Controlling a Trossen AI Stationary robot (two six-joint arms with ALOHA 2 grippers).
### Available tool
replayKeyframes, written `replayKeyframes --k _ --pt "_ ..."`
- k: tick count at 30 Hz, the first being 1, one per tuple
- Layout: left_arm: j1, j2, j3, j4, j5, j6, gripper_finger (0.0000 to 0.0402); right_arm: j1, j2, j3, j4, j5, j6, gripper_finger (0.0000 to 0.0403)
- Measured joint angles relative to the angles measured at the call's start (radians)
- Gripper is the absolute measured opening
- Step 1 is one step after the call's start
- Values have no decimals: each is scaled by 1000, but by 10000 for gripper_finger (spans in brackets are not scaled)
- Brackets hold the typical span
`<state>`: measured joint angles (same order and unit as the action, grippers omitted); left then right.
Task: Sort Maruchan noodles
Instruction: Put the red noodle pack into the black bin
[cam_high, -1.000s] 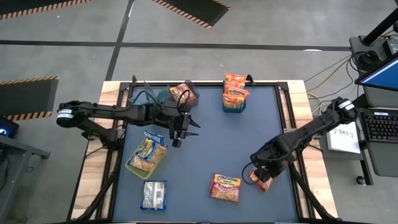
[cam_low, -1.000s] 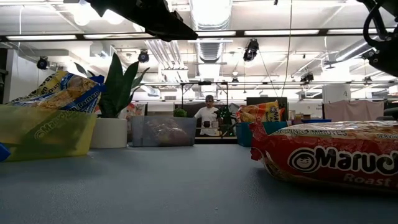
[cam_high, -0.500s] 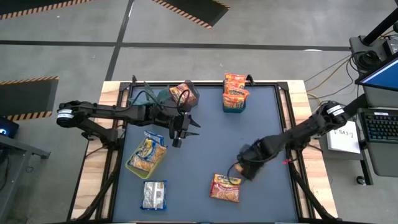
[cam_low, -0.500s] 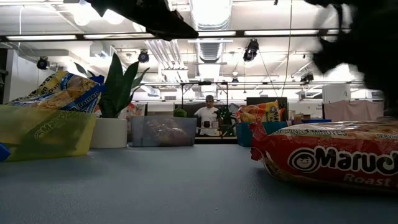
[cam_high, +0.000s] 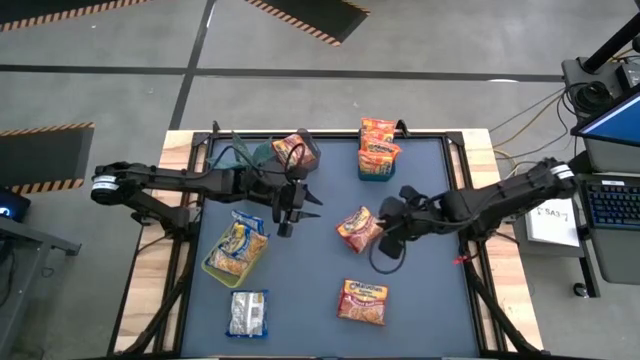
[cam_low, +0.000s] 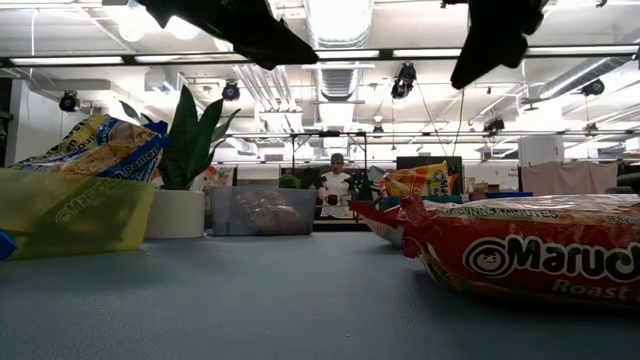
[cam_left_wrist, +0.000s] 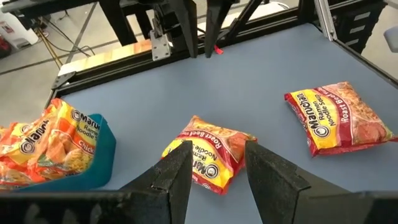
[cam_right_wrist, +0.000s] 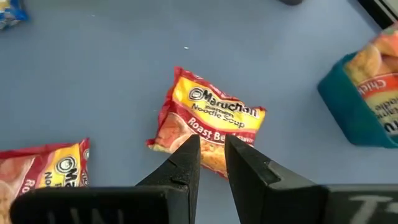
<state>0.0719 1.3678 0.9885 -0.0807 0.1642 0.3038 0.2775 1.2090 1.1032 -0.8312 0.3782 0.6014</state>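
Observation:
A red-orange Maruchan noodles packet (cam_high: 357, 228) (cam_right_wrist: 208, 118) lies flat on the blue mat, right of the middle. My right gripper (cam_high: 381, 232) (cam_right_wrist: 211, 140) hangs above its right side, tipped down at it. Its fingers are a narrow gap apart with nothing between them. A second red-orange packet (cam_high: 362, 302) lies near the front edge, and a whitish one (cam_high: 248, 312) at the front left. My left gripper (cam_high: 310, 205) (cam_left_wrist: 217, 149) stands open above the mat, left of the middle, pointing toward the loose packet.
A blue bin (cam_high: 378, 168) with orange packets stands at the far edge. A yellow-green bin (cam_high: 218, 268) at the left holds yellow-and-blue packets. A clear bin (cam_high: 296, 150) and a potted plant (cam_high: 258, 155) stand far left. The loose packet lies between the arms.
My right gripper has risen from the near right part of the mat, gone toward the far edge and the middle, and rolled about its wrist. The red-orange packet that was at its fingers has come along and now lies on the mat, apart from them.

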Motion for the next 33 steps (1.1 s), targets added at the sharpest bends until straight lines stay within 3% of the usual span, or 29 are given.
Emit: replayKeyframes --k 7,16,26,33 --pt "0 38 -11 0 2 -79 130 -83 -121 -232 220 -33 -75 65" --pt "0 232 -11 63 3 -103 130 -286 -161 -526 642 -295 -54 65" --pt "0 448 88 124 88 -83 130 -455 -145 -607 688 -376 35 66" --pt "6 536 139 129 90 -77 113 -506 -144 -606 692 -516 84 79"
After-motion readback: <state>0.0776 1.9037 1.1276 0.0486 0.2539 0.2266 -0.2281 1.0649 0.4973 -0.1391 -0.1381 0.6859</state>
